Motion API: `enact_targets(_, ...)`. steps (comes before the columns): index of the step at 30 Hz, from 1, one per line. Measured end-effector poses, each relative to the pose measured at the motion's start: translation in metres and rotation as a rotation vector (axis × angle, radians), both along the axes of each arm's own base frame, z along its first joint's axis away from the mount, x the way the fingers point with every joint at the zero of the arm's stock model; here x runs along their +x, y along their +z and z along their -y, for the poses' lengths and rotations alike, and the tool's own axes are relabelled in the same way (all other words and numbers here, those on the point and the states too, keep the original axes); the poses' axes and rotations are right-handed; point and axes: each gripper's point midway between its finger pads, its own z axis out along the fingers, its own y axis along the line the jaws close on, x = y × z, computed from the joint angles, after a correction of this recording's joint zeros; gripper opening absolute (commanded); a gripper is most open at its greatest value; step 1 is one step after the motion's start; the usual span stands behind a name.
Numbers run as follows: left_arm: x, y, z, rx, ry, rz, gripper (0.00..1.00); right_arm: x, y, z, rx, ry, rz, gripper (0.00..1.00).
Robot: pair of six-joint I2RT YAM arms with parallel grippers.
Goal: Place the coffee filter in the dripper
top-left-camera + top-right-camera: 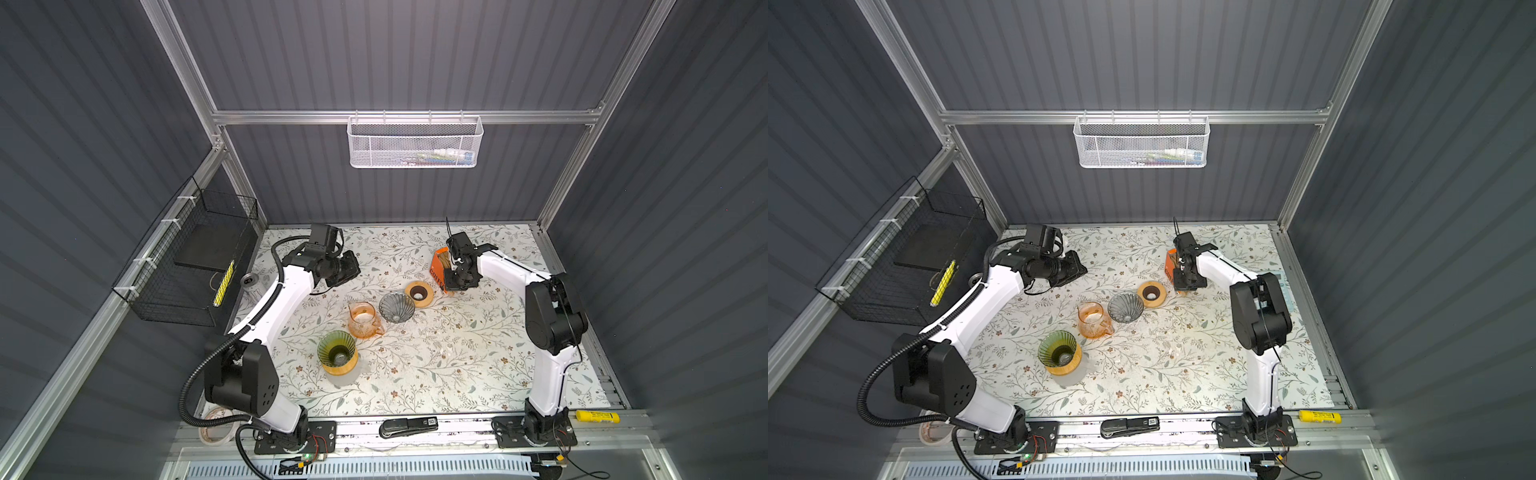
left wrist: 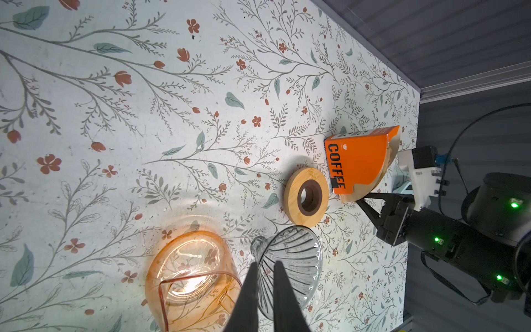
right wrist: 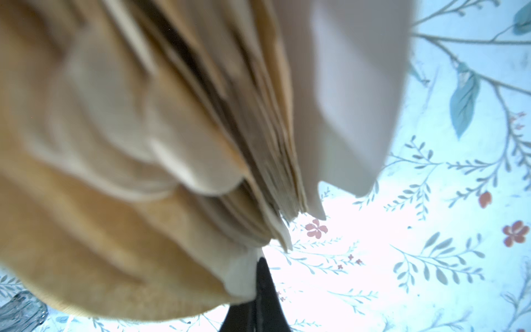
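Trouble is likeliest at the orange filter box (image 2: 359,161), which stands near the back of the bench (image 1: 457,374). There the right tool (image 2: 362,202) is clenched on the edge of a coffee filter (image 3: 240,276) not yet clear of the stack. The sheets sit tight together, so I judge a pull could bring several out at once. It could also drag the light box over, since nothing steadies it. Thin paper may also tear or slip from so narrow a pinch. How many sheets are pinched I cannot tell.

The left tool (image 2: 265,263) hangs well apart from the box, its fingers all but closed on nothing.

Which dripper is meant is also unclear. The green dripper (image 1: 336,349) stands upright on a wooden collar. The grey glass dripper (image 1: 397,306) stands upright on the bench.

Count:
- one filter box, its filters too many to count
- two drippers
- two wooden rings: one loose ring (image 1: 419,293) just beside the box, and the collar under the green dripper
- one amber glass pitcher (image 1: 363,320)
- two tools
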Motion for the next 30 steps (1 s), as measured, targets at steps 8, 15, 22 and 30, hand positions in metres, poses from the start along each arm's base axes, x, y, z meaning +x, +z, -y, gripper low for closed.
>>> enact_targets(8,-0.003,-0.006,-0.001,0.003,0.000,-0.013,0.13,-0.010,0.005,0.003,0.002,-0.004,-0.002,0.12)
enact_targets(15,-0.003,-0.003,-0.001,0.000,-0.001,-0.006,0.14,-0.012,0.018,0.003,0.008,-0.006,0.020,0.21)
enact_targets(22,-0.004,-0.002,0.000,-0.004,-0.004,-0.006,0.14,-0.014,0.032,0.004,0.015,-0.006,0.043,0.21)
enact_targets(30,-0.004,-0.002,0.000,-0.004,-0.004,-0.007,0.14,-0.015,0.038,0.000,0.025,0.007,0.053,0.22)
